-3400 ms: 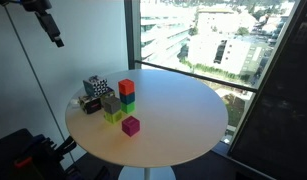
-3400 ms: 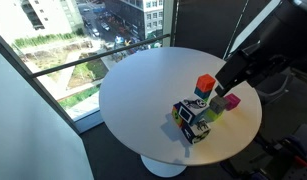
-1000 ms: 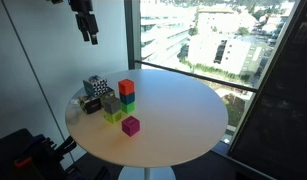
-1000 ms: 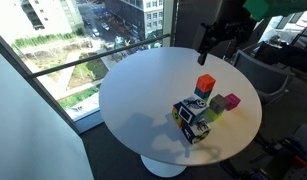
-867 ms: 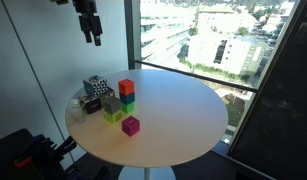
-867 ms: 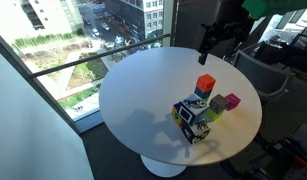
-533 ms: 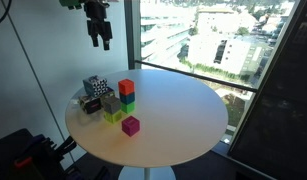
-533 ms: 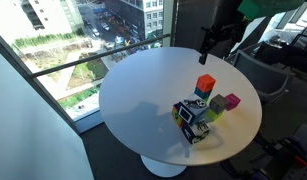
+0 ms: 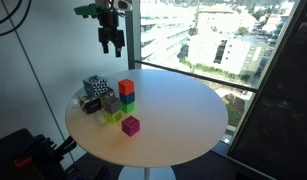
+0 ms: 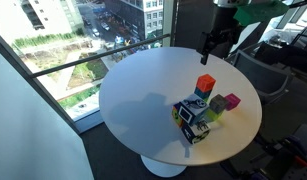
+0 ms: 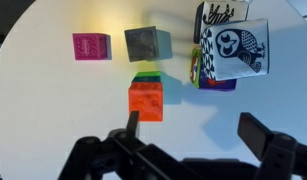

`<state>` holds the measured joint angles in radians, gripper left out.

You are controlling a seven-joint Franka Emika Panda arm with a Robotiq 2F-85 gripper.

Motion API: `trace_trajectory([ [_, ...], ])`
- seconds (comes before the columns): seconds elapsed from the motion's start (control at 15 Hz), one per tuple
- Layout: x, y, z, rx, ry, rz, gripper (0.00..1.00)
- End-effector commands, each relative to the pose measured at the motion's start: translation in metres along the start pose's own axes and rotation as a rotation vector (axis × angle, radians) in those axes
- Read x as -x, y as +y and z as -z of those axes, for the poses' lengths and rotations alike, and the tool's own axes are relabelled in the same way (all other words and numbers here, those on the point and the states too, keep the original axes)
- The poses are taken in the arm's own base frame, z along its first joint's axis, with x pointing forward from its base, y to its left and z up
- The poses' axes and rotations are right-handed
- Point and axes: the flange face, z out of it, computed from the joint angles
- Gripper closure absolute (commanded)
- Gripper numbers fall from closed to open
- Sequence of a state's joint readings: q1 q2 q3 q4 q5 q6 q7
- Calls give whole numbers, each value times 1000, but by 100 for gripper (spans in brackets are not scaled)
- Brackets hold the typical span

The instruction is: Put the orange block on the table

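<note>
orange block (image 9: pixel 126 88) sits on top of the blue cube (image 9: pixel 127 104), so it's stacked, not touching the desk (image 9: pixel 183 110) top. stack is in the cluster near the desk edge, same in both exterior views; block also at (image 10: pixel 205 84). hand (image 9: pixel 111 45) hangs high over the desk, well apart from the block, nothing touching. jaws spread wide, empty. wrist view looks straight down: orange block (image 11: pixel 146 101) shows just past the tip of one finger (image 11: pixel 133 125), off to that side of the gap rather than centred; hand (image 11: pixel 193 135) midline lands on bare desk (image 11: pixel 53 110) between the block and the patterned cubes. green cube (image 11: pixel 147 76) only peeks out as a strip behind the orange one. neighbours: grey cube (image 11: pixel 145 42) just beyond the stack, magenta cube (image 11: pixel 89 46) beside the grey one and apart from the stack, black-and-white patterned cubes (image 11: pixel 233 45) on the opposite side. in an exterior view magenta cube (image 9: pixel 130 125) sits alone on the desk near the stack.
</note>
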<state>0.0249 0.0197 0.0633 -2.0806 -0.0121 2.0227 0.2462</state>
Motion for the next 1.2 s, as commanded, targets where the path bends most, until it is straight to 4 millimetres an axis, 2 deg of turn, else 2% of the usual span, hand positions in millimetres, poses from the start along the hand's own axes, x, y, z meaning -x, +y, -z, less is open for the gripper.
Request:
trace_trajectory([
  [0.0,-12,15,-1,10,28,-2,0],
  [0.2,-17,23,-5,16,70,-39,0],
  [0.27,-13,18,-6,1,45,-26,0],
  [0.73,-14,17,-9,3,42,-24,0],
  [1.13,-19,23,-10,4,40,-40,0],
])
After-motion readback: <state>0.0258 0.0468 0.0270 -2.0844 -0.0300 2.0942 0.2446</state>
